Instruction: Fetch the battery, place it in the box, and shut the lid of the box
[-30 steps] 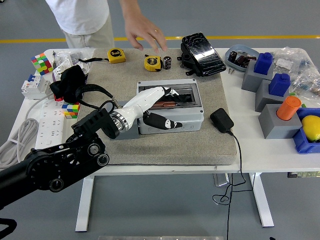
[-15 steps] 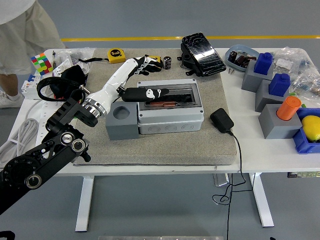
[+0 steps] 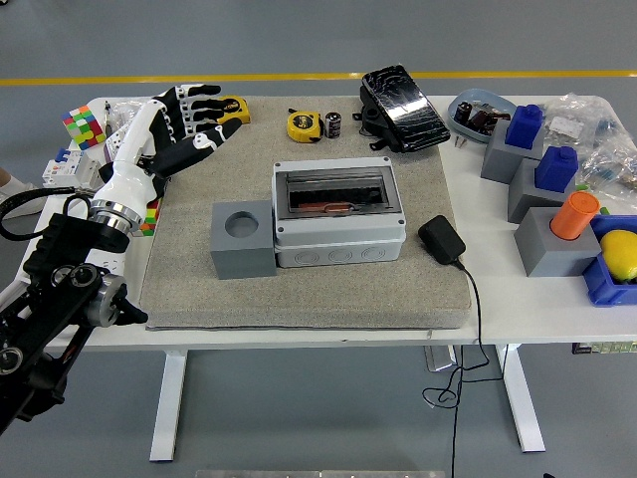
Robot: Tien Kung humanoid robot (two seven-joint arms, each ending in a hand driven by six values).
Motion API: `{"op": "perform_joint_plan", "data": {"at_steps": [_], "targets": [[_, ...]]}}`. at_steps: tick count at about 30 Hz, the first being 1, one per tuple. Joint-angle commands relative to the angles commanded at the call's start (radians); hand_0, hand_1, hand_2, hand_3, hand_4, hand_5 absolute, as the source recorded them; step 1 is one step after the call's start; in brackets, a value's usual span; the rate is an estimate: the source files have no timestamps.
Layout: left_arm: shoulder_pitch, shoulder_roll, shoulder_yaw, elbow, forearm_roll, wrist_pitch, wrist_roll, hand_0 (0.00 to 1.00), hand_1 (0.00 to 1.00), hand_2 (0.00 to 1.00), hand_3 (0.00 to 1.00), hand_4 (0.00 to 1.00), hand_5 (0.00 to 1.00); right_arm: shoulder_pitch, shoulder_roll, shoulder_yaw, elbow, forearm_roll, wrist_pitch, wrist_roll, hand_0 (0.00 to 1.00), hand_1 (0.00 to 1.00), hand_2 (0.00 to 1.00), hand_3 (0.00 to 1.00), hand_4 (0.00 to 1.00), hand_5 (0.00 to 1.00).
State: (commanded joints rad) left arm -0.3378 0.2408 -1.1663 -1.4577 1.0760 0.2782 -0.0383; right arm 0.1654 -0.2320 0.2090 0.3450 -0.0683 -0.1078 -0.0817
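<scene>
The grey box (image 3: 338,239) stands in the middle of the grey mat (image 3: 299,289). Its dark see-through lid (image 3: 338,189) lies flat over the opening. A copper-coloured cylinder (image 3: 333,208), which looks like the battery, lies inside and shows through the lid. A small black cylinder (image 3: 333,123) stands at the mat's far edge beside a yellow tape measure (image 3: 303,125). My left hand (image 3: 199,124) hovers over the mat's far left corner, well left of the box, with its fingers spread and empty. The right arm is out of view.
A grey block with a round hole (image 3: 242,238) touches the box's left side. A black adapter (image 3: 441,239) with its cable lies right of the box. A black pedal (image 3: 401,108) sits behind it. Cubes, power strips and blocks fill both table ends.
My left hand has left the box, swung up and far left, and opened. The box lid now lies flat. The person at the far side has gone from view.
</scene>
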Motion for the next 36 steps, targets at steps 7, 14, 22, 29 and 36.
{"op": "perform_joint_plan", "data": {"at_steps": [7,14,22,29,36], "targets": [[0.038,0.001,-0.089,-0.007,-0.013,-0.015,0.033,0.459,0.602,0.571,0.627,0.949,0.277,0.001,0.001,0.003,0.0,-0.002,0.002,-0.006,0.628,0.683,0.707,0.748,0.998,0.635],[0.037,0.016,-0.112,-0.01,-0.028,-0.02,0.029,0.442,0.584,0.566,0.616,0.946,0.278,0.028,-0.003,-0.018,0.007,-0.01,0.006,-0.012,0.632,0.684,0.708,0.749,0.998,0.639],[0.063,0.009,-0.12,-0.011,-0.024,-0.024,0.04,0.442,0.582,0.566,0.614,0.94,0.269,0.016,-0.007,-0.016,0.0,0.001,0.004,-0.014,0.632,0.685,0.708,0.753,0.998,0.639],[0.068,0.014,-0.131,-0.012,-0.022,-0.027,0.043,0.443,0.576,0.565,0.614,0.918,0.241,0.013,-0.001,-0.01,0.0,-0.002,0.007,-0.014,0.632,0.686,0.708,0.754,0.998,0.642],[0.069,0.016,-0.14,-0.014,-0.021,-0.028,0.043,0.441,0.571,0.564,0.613,0.916,0.24,0.017,-0.005,-0.011,0.001,-0.004,0.007,-0.015,0.631,0.685,0.709,0.754,0.998,0.644]]}}
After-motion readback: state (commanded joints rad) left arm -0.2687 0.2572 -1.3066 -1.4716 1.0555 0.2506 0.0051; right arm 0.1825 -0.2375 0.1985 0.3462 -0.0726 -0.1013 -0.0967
